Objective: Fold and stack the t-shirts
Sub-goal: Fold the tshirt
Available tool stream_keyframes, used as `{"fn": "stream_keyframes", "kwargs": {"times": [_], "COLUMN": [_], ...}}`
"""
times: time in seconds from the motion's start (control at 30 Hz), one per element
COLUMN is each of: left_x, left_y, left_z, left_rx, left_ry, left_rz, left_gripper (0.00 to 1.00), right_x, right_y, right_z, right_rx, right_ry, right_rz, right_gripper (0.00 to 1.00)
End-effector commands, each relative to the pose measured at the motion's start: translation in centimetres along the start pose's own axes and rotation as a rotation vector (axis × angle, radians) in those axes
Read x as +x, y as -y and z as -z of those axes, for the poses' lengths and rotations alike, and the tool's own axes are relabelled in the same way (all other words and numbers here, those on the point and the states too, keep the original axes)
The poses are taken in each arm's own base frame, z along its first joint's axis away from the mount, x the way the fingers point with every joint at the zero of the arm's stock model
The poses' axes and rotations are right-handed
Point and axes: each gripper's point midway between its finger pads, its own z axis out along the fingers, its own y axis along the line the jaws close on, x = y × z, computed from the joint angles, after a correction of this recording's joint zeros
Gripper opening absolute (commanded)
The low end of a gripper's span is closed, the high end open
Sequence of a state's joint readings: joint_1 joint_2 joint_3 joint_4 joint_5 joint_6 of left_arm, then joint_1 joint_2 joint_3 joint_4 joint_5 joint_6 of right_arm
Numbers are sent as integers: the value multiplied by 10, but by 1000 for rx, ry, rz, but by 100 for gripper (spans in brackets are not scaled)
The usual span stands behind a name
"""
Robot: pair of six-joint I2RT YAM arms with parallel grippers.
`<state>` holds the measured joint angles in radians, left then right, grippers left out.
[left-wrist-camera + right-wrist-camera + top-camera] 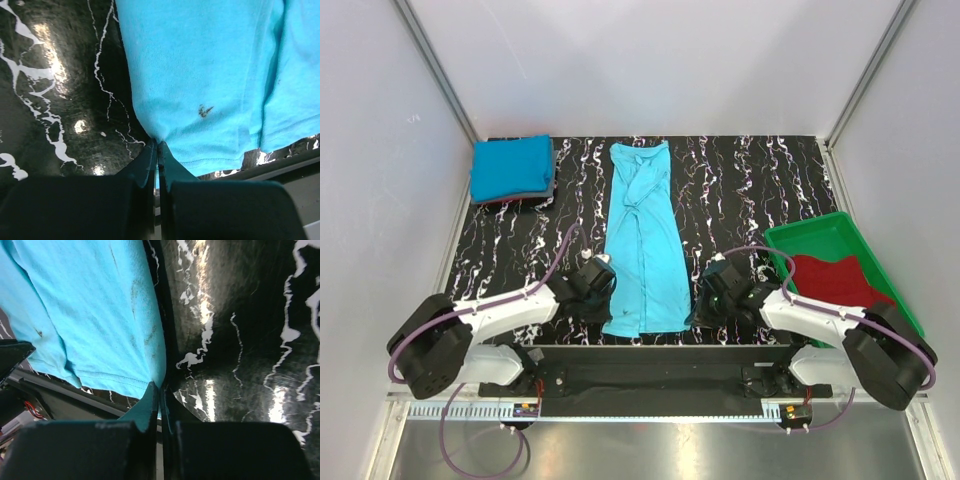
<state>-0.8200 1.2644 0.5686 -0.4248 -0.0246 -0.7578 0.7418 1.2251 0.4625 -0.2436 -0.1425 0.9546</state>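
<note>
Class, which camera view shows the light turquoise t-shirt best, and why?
The top external view: the light turquoise t-shirt shows whole, lying lengthwise on the table. The left wrist view shows only a hem corner pinched in the left gripper; the right wrist view, the other hem corner in the right gripper.

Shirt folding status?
Done: folded stack at back left, blue on top. In hand: turquoise t-shirt, narrowed lengthwise, left gripper and right gripper pinching its near hem corners. Left: finishing that fold, stacking it, then the dark red t-shirt in the green tray.
</note>
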Motion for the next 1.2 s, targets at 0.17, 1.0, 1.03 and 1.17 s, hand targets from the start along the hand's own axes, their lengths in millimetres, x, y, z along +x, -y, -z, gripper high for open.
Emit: {"fn": "stream_keyframes", "kwargs": {"times": [0.17,1.0,1.03,1.17], "left_x": [-15,-19,-19,-29], "left_y": [-3,-15,-17,-4], "left_z": [11,17,15,21], "left_rx": [-35,37,43,145], "left_ry": [71,95,97,100], "left_rz": [15,67,77,70], "left_gripper": [2,43,43,43], "right_x": [15,-223,-234,-314], "right_y": [-16,-156,-151,-165], "right_z": [-12,28,8,2], "right_rx": [-38,-77,-40,-53], "right_ry": [0,346,332,418], "right_rz": [-41,390,402,388], "right_gripper": [17,46,46,45]}}
